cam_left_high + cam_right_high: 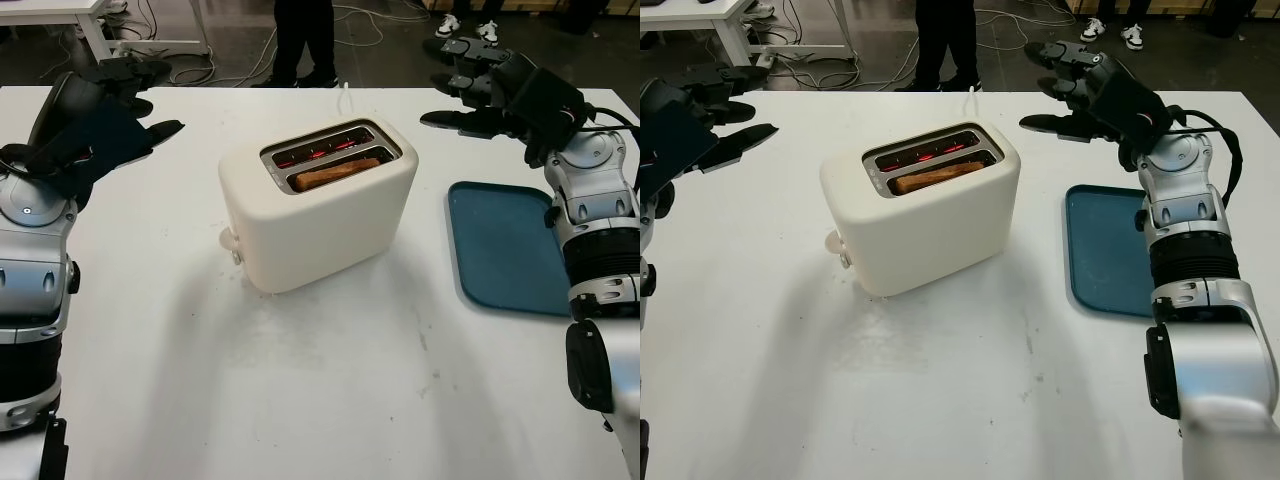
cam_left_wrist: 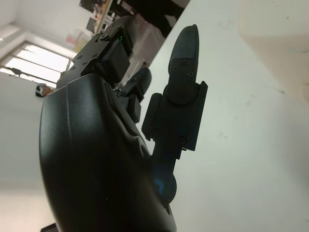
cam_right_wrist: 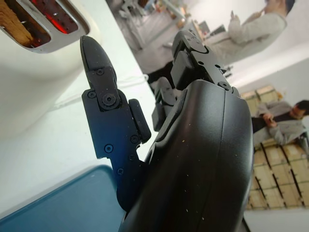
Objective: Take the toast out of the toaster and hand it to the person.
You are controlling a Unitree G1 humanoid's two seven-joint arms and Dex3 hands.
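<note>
The right hand point(image 1: 470, 95) is hovering open beyond the blue tray point(image 1: 505, 250), holding nothing; the left hand point(image 1: 110, 110) is idling open at the table's far left. The toast point(image 1: 335, 173) is sitting in the cream toaster point(image 1: 315, 205), so, by my reading, everything is remaining: pulling it out and passing it to the person point(image 1: 305, 35).

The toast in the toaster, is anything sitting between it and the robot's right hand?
Nothing visible. The toast stands in the near slot of the toaster, and the open right hand hovers off to its right with only bare table between them.
</note>
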